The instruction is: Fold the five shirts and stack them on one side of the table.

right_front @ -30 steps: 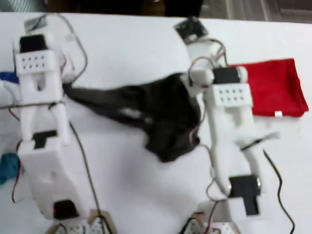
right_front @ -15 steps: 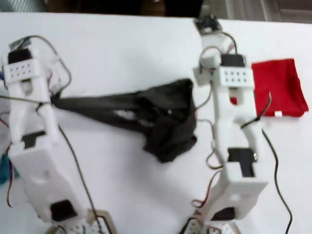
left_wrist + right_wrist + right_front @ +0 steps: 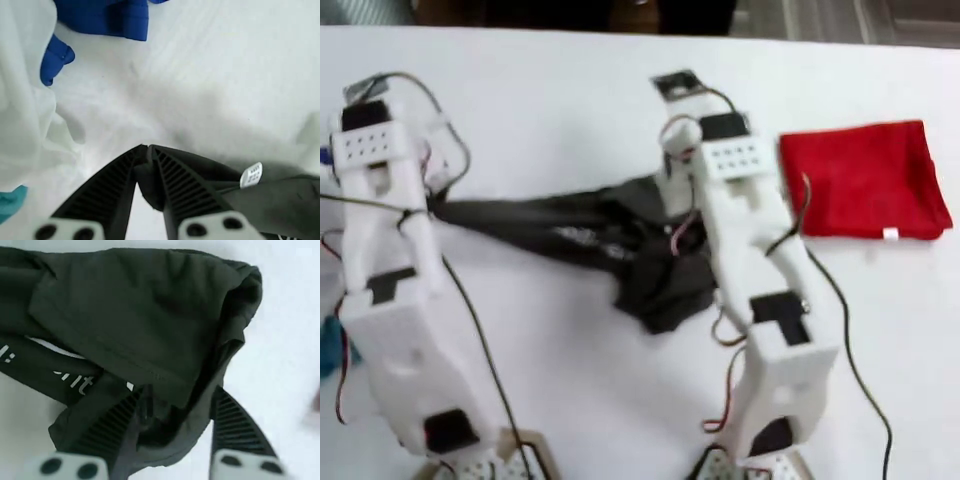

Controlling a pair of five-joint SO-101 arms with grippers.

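Observation:
A black shirt (image 3: 620, 235) lies crumpled mid-table, one end pulled out into a long strip toward the left. My left gripper (image 3: 430, 206) is shut on the tip of that strip; in the left wrist view its fingertips (image 3: 147, 150) pinch the black shirt (image 3: 270, 200) with a white tag beside them. My right gripper (image 3: 668, 190) hangs over the bunched far part of the shirt. It is open in the right wrist view (image 3: 175, 410), with a fold of the black shirt (image 3: 135, 305) between its fingers. A folded red shirt (image 3: 865, 180) lies at the right.
A blue shirt (image 3: 105, 17), white cloth (image 3: 25, 100) and a teal shirt (image 3: 10, 206) lie at the table's left edge beyond my left gripper. The teal shirt (image 3: 332, 340) shows beside the left arm. Cables trail along both arms.
My right arm swung left, from beside the red shirt to over the black shirt's bunched part. My left arm first pulled the shirt's end further left, then held still.

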